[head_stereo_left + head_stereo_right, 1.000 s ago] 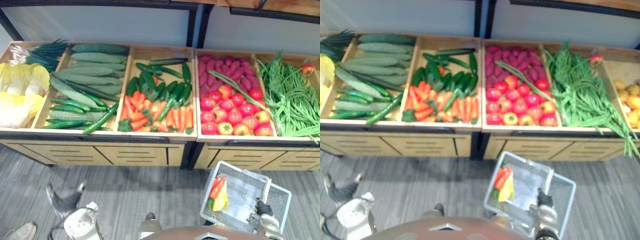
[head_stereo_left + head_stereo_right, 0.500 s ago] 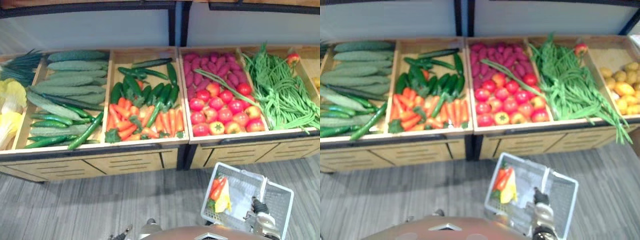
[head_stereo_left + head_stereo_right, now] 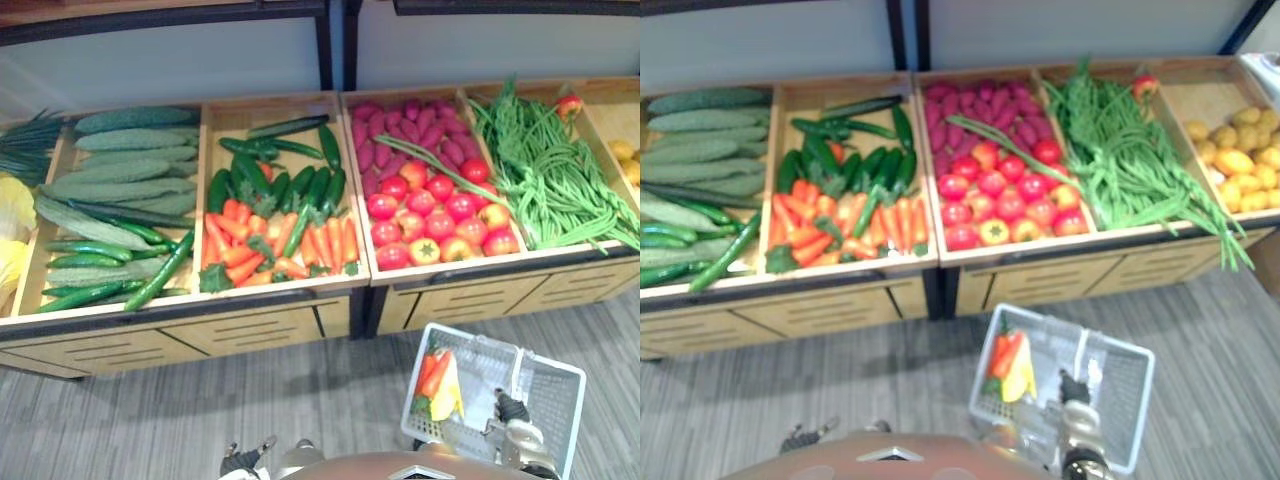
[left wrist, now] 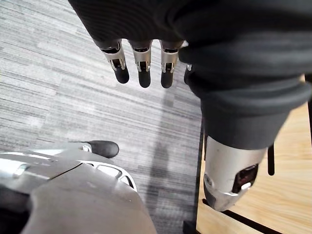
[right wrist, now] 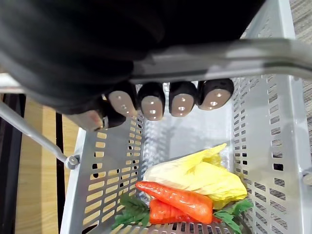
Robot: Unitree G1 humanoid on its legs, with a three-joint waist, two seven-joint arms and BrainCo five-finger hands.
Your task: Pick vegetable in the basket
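right hand (image 5: pixel 152 102) fingers curled round basket handle (image 5: pixel 243 56) | basket (image 5: pixel 288 161) holds carrots (image 5: pixel 175 199), yellow cabbage (image 5: pixel 200 178) | left hand (image 4: pixel 141 61) fingers straight, empty

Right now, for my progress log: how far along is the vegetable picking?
Done: carrots and a yellow leafy vegetable lie in the basket. In hand: right hand curled round the basket's handle; left hand open, empty. Left: possibly more picks from the bins.
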